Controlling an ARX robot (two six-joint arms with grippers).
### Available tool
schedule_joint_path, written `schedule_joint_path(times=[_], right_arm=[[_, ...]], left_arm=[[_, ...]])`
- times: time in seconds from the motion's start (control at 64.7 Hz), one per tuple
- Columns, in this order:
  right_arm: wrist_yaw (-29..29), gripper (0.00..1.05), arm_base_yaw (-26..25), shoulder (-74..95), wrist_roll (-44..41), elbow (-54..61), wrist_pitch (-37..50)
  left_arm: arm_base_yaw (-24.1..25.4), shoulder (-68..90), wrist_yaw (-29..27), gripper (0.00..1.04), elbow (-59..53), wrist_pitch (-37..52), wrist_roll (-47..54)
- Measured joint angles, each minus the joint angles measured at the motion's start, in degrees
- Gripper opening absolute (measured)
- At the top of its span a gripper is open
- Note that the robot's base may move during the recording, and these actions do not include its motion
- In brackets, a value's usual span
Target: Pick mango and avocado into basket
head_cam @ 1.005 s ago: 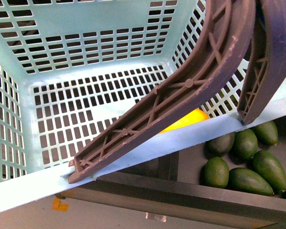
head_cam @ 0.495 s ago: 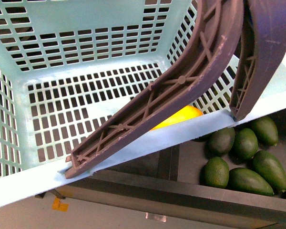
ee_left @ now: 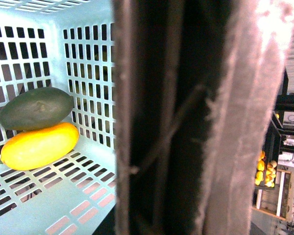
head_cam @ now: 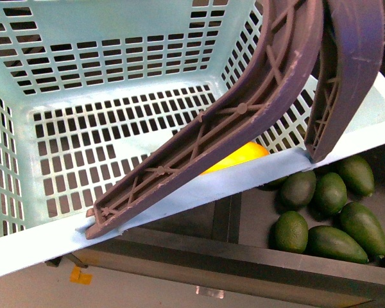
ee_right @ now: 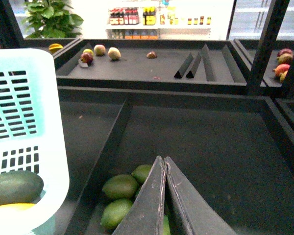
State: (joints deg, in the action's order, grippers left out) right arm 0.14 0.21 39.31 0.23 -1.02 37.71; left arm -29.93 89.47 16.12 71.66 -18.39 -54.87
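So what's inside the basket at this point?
The basket holds the mango and the avocado, lying against each other in a corner, avocado nearer the wall. In the front view a handle covers the avocado and most of the mango.

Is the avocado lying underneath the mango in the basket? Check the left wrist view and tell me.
No. The avocado rests on top of the mango, both against the slotted wall of the basket.

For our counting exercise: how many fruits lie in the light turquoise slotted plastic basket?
2: a smooth yellow-orange oval mango on the floor by a wall, and a dark olive-green egg-shaped avocado touching it. The brown ribbed handle may hide others.
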Motion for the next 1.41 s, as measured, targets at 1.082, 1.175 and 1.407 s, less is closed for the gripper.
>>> schedule_joint_path(times=[1.082,1.175,1.407], right_arm=[[-0.09,0.02,-0.07,-28.63,0.00,0.02,-26.99],[-0.02,0.02,-0.09,-31.61,0.00,0.02,-30.71],[-0.07,0.02,-0.09,-38.80,-0.02,0.02,-37.53]], left_arm=[[0.00,0.00,0.13,0.14,0.00,0.00,-0.04],[0.00,0.00,0.15,0.14,0.00,0.00,-0.04],[-0.02,0.00,0.17,0.14,0.00,0.00,0.02]])
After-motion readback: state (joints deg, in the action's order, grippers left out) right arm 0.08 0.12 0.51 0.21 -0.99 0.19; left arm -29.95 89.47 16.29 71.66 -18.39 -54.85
